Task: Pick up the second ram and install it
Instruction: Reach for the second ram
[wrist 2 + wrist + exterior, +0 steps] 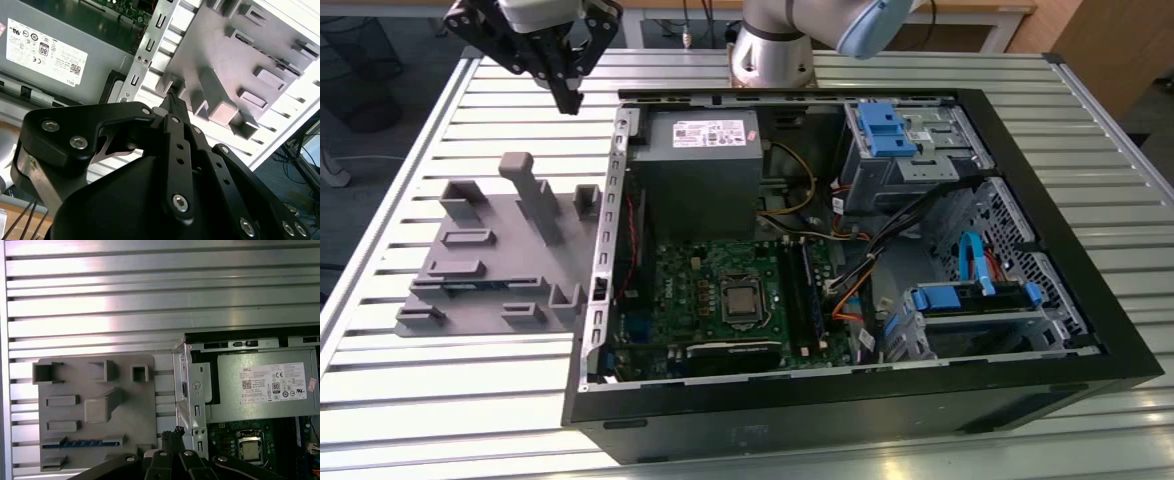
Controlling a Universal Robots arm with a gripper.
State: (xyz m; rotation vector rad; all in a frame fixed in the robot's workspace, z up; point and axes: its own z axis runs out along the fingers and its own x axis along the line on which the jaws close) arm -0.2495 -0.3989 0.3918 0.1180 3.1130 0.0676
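The second ram (80, 443) is a narrow blue stick lying on its edge in a slot of the grey fixture plate (130, 405). My gripper (568, 98) hangs high above the slatted table, beyond the fixture's far end and beside the far corner of the open computer case (1067, 330) on the exterior view's left. Its black fingers are shut to a point with nothing between them, as both wrist views show (172, 432) (172, 100). The ram is well apart from the gripper. The green motherboard (720, 290) with its long black slots (807, 290) lies inside the case.
The grey power-supply box (700, 160) sits at the case's far end, close to the gripper. Blue drive cages (901, 135) and loose cables (881, 240) crowd the case on the exterior view's right. The fixture (494, 250) carries several upright grey posts.
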